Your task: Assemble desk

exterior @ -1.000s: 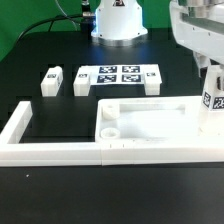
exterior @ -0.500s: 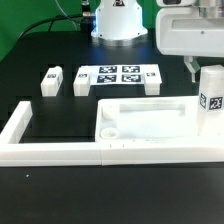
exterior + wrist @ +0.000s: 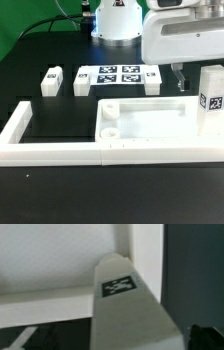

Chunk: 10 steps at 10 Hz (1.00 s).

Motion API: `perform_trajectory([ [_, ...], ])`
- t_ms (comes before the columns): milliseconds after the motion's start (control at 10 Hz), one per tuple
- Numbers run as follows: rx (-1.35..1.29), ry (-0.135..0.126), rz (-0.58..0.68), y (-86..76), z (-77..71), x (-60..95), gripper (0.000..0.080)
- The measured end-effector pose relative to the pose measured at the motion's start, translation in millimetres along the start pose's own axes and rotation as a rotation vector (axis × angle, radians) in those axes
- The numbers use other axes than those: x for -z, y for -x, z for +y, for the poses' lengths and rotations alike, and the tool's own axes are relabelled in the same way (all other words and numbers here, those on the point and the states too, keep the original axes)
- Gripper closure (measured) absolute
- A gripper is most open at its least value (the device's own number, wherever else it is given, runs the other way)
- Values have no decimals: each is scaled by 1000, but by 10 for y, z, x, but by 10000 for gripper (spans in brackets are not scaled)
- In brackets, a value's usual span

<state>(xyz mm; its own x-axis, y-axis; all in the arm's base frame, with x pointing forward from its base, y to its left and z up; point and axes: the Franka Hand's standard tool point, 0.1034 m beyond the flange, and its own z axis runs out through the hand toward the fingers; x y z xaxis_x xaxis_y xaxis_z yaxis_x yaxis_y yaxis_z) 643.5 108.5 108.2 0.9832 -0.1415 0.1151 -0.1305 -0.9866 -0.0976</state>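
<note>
The white desk top (image 3: 150, 118) lies rim up inside the border wall. One white tagged leg (image 3: 211, 96) stands upright at its near corner on the exterior view's right. My gripper (image 3: 180, 80) hangs around that leg, with a finger on either side, open and empty. In the wrist view the same leg (image 3: 125, 308) rises between the two dark fingertips (image 3: 18, 339) with gaps on both sides, over the desk top (image 3: 50, 258). Three loose legs lie on the table: one (image 3: 51, 80) at the left, one (image 3: 83, 82) and one (image 3: 152, 80) flanking the marker board.
The marker board (image 3: 118, 75) lies flat at the back middle. The long low U-shaped border wall (image 3: 50, 150) runs along the front and left of the desk top. The robot base (image 3: 118, 20) stands at the back.
My gripper has turned almost in place around the standing leg. The leg stays upright at the desk top's corner.
</note>
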Motion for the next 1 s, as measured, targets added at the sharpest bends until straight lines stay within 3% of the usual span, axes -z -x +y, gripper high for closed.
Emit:
perform_trajectory([
  [100, -9, 0, 0, 0, 2, 0, 173],
  [300, -104, 0, 0, 1, 8, -2, 515],
  [700, -527, 1, 0, -2, 57, -8, 511],
  [1000, -1134, -37, -52, 22, 88, -13, 511],
])
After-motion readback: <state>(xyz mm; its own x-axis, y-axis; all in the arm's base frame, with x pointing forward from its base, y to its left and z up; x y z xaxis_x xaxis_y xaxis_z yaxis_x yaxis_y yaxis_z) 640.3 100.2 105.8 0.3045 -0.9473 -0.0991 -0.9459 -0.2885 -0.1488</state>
